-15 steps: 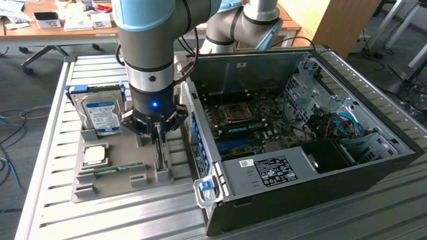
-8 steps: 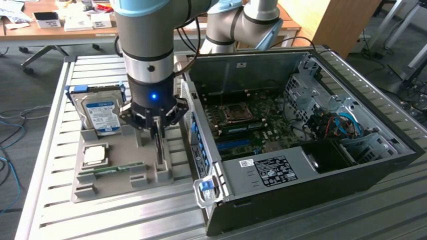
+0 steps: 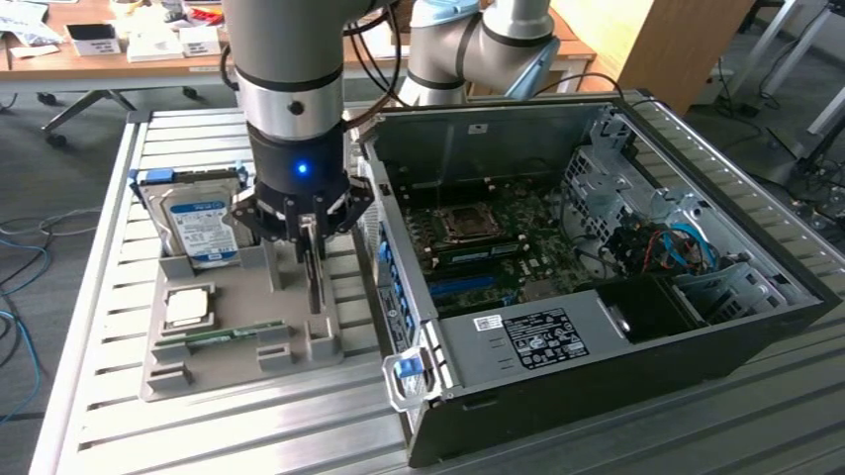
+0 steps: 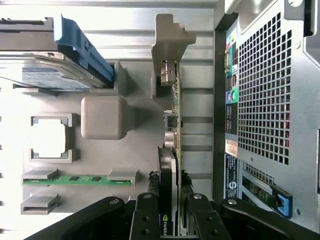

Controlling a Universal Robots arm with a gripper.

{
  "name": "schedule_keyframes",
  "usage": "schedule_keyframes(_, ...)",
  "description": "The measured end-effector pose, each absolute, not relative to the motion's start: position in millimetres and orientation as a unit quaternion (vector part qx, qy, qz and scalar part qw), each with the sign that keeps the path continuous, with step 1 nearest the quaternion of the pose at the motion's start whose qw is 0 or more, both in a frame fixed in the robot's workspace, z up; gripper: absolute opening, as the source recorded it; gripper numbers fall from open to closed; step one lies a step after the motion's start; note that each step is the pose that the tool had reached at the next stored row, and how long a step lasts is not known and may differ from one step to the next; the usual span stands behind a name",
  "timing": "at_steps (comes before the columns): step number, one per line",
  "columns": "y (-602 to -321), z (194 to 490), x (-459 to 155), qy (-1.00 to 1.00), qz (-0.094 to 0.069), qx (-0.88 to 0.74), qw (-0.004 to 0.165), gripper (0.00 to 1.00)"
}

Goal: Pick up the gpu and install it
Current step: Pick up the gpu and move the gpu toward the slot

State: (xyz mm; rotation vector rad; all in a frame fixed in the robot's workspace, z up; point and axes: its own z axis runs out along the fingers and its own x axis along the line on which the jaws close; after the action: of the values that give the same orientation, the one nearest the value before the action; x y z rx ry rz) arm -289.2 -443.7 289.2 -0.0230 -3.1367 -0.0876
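Tool (image 4: 171, 202) clamped on gpu (image 4: 168, 170), card upright above tray (image 4: 140, 150)

A silver-grey tubular arm (image 3: 284, 49), a black wrist with a blue light (image 3: 301, 168), and a black gripper (image 3: 308, 237) with bolted linkages.

A slatted aluminium table (image 3: 93, 396) carries two things side by side. A grey fixture tray (image 3: 237, 368) sits toward the exterior view's left. An open black desktop computer case (image 3: 620, 396) lies on its side just beside it, toward the right.
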Motion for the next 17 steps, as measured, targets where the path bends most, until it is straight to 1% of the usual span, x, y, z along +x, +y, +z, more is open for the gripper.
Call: schedule_keyframes(17, -444, 321, -289, -1.0, -0.028, -0.007, 0.002, 0.27)
